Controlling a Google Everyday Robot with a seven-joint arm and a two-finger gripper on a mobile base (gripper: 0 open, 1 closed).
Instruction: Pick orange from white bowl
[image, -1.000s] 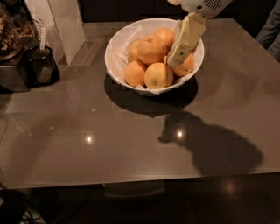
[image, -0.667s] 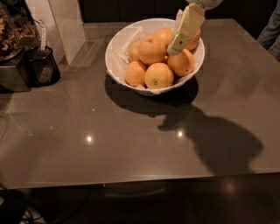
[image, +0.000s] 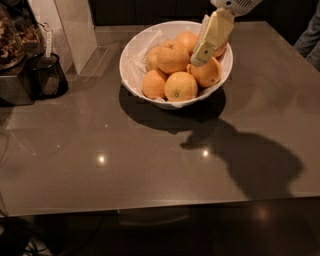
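The white bowl stands on the far half of a glossy brown table, toward twelve o'clock of the tabletop, with crinkled white lining showing along its nine o'clock wall. About seven oranges are heaped in it. The orange that looks the likeliest target is the large one riding highest on the pile, near the bowl's centre, with others packed round it at six, eight and three o'clock. The gripper comes in from the top edge at about one o'clock of the bowl, slanting down and to the left as a pale cream bar. Its tip lies inside the rim, just at three o'clock of the orange and right above the neighbouring fruit. Whether the tip touches either one is not clear from this angle, and whether the gripper is spread or closed cannot be told either, since it reads as one flat strip. Whether the approach is done is left open too: the arm is over the bowl, but how near it is to the fruit does not show. The pick itself is not yet shown. No orange is lifted clear, and all of them appear seated in the pile. What is left is any remaining way down to the fruit, a secure hold on one orange, then a lift over the rim without dragging the lining or rolling the neighbours out. A dark cup stands well apart at nine o'clock of the bowl, out of the way.
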